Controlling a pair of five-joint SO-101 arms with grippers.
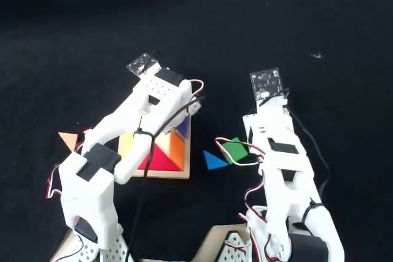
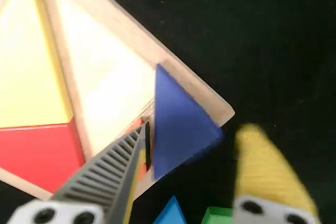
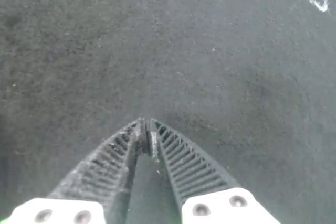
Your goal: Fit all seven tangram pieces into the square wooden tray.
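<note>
One black table (image 1: 307,29), two white arms side by side at its near edge. The left arm (image 1: 123,145) stretches over the square wooden tray (image 1: 169,175), which sits left of centre. The right arm (image 1: 285,164) reaches toward the far side, over bare cloth.

In the tray:
- yellow piece (image 1: 126,144) on the left
- red triangle (image 1: 161,159) at near-centre
- orange piece (image 1: 177,148) on the right

The dark blue triangle (image 2: 178,124) is at the tray's far right corner. It lies tilted across the rim, not seated flat.

The left gripper (image 2: 197,129) has its jaws wide, straddling that triangle. Its grey finger (image 2: 113,174) is against one edge and its yellow-taped finger (image 2: 265,166) is just off the opposite tip. There's no real grip.

The right gripper (image 3: 146,124) is closed with the tips touching, holding nothing.

Loose pieces on the cloth:
- green piece (image 1: 235,149) between tray and right arm, beside the arm
- light blue triangle (image 1: 214,161) touching its near-left corner
- tan triangle (image 1: 69,140) left of the tray, by the left arm
</note>
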